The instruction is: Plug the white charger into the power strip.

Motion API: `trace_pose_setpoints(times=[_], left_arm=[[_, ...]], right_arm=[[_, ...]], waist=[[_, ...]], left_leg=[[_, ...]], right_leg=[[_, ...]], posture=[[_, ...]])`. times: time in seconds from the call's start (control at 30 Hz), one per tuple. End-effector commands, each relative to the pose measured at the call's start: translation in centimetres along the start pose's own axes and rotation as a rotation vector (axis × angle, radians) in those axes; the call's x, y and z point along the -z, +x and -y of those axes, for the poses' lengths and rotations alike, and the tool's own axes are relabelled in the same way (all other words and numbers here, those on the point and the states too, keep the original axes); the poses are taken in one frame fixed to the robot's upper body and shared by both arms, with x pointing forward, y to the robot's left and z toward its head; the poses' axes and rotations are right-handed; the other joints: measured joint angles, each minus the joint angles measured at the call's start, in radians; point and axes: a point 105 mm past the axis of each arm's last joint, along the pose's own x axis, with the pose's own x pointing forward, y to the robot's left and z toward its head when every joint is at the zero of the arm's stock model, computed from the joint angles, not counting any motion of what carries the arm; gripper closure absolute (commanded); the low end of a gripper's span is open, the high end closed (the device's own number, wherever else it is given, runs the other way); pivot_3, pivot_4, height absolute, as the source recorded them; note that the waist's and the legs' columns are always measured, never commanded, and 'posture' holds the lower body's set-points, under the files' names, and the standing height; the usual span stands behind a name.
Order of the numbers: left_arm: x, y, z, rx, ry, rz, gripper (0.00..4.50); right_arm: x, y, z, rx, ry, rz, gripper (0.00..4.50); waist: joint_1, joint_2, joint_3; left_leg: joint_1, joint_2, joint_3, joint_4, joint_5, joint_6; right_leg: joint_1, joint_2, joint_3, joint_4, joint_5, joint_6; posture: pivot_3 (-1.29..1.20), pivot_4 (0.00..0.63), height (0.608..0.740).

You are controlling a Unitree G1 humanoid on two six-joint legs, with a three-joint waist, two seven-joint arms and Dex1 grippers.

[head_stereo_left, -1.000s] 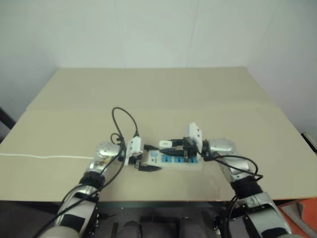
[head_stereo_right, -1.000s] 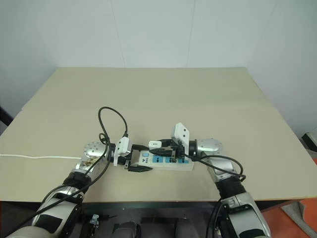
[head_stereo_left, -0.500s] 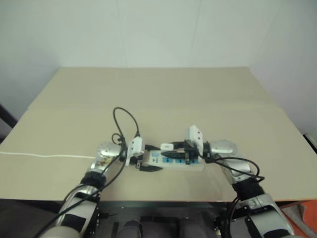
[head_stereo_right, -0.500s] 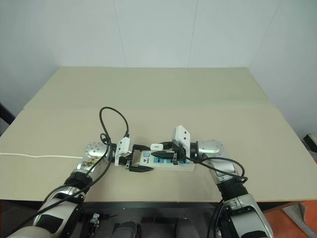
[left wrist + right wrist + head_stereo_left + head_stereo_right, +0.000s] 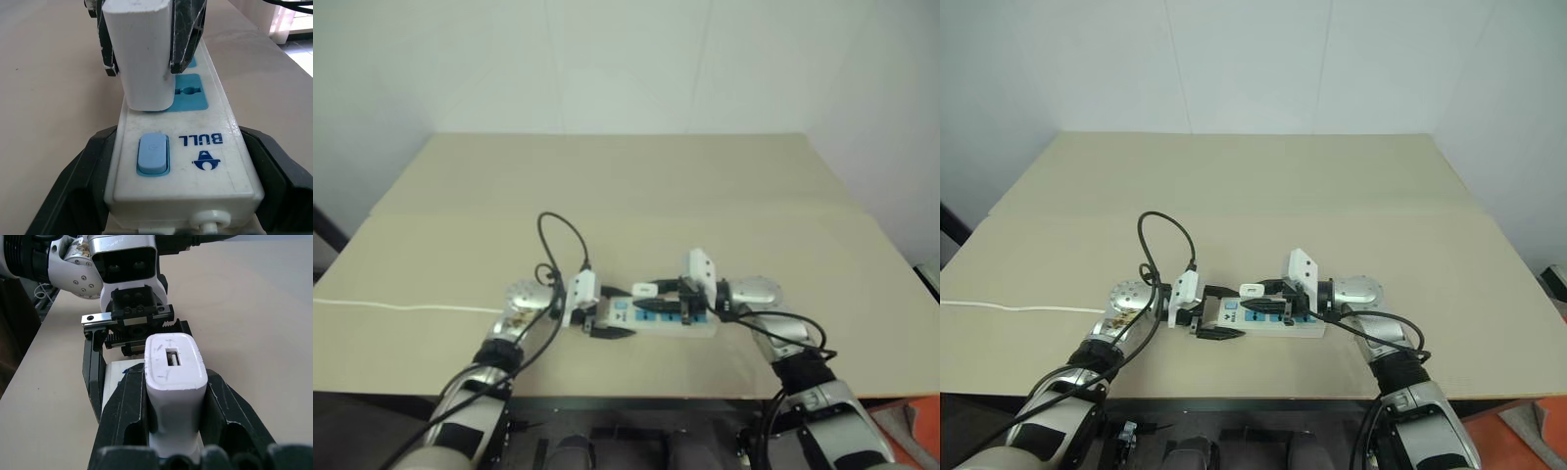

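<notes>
Charger meets strip
Right gripper (image 5: 176,431) clamps the white charger (image 5: 142,54) on the power strip (image 5: 195,142), whose switch end left gripper (image 5: 181,196) grips

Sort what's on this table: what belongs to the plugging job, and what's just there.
Belongs to the job:
- white charger, held by the right gripper, standing on a blue socket
- power strip, its switch end clamped by the left gripper
- the strip's thin white cord, trailing across the table

Just there:
- nothing
</notes>
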Motion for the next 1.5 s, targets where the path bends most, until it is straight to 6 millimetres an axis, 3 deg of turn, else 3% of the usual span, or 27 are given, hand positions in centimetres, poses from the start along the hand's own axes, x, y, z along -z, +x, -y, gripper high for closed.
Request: trace_pose_setpoints(times=[0.03, 0.87, 1.2, 1.5], left_arm=[[2.0, -0.4, 1.2, 0.031, -0.055, -0.076, 1.19], [2.2, -1.0, 1.3, 0.021, -0.058, -0.089, 1.19], [2.1, -1.1, 1.0, 0.011, -0.057, -0.086, 1.19], [2.1, -1.0, 1.1, 0.008, -0.058, -0.086, 1.19]], right_arm=[[4.0, -3.8, 0.9, 0.090, 0.084, -0.172, 3.39], [6.4, -5.5, -0.5, 0.038, 0.218, -0.264, 3.39], [6.2, -4.9, -0.7, 0.012, 0.274, -0.258, 3.39], [6.6, -4.0, -1.7, 0.016, 0.220, -0.242, 3.39]], waist=[[0.004, 0.000, 0.000], [0.011, 0.000, 0.000], [0.014, 0.000, 0.000], [0.014, 0.000, -0.001]], left_leg=[[0.000, 0.000, 0.000, 0.000, 0.000, 0.000], [-0.002, -0.001, -0.001, 0.000, 0.000, 0.000], [-0.002, -0.001, -0.001, -0.001, 0.000, 0.000], [-0.002, -0.001, -0.001, -0.002, 0.000, 0.000]], right_leg=[[0.000, 0.000, 0.000, 0.000, 0.000, 0.000], [0.000, -0.001, -0.001, -0.003, 0.000, 0.000], [0.000, -0.002, -0.002, -0.003, -0.001, 0.001], [0.000, -0.002, -0.002, -0.004, -0.001, 0.001]], posture=[[0.00, 0.150, 0.740], [0.00, 0.150, 0.740], [0.00, 0.150, 0.740], [0.00, 0.150, 0.740]])
